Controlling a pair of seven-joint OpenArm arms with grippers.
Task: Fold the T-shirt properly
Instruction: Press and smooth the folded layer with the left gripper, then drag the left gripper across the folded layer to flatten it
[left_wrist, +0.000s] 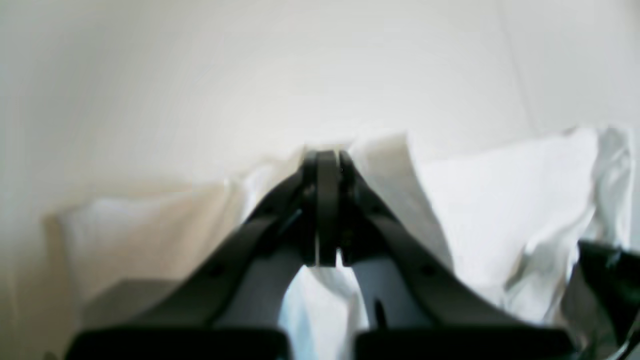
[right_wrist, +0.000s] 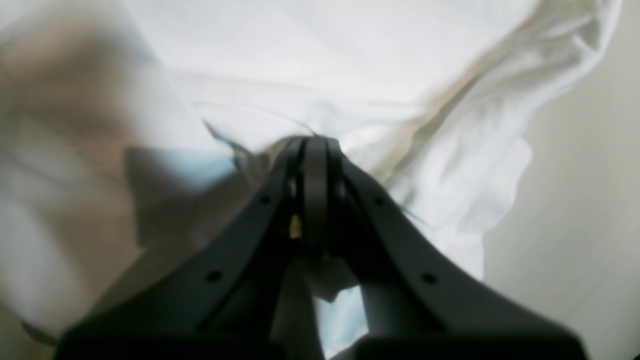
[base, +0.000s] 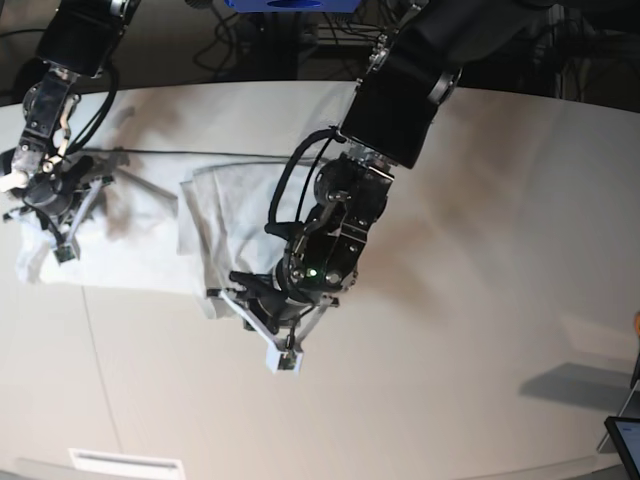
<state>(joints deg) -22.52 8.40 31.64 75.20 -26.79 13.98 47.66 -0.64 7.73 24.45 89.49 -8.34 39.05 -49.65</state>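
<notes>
From my left wrist camera, the left fingers (left_wrist: 327, 165) are pressed together on a T-shirt (left_wrist: 500, 200) fold. The right fingers (right_wrist: 315, 150) likewise pinch cloth. Only the base view shows the shirt spread toward the worktop's (base: 480, 350) far-left edge.

white T-shirt (base: 150, 240), wrinkled, partly folded, spread across tabletop's left

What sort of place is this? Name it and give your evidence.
Likely a robotics lab bench, not a home. Two robot arms work a white T-shirt on a broad off-white table, with loose cables hanging behind it and a screen corner at the edge.
</notes>
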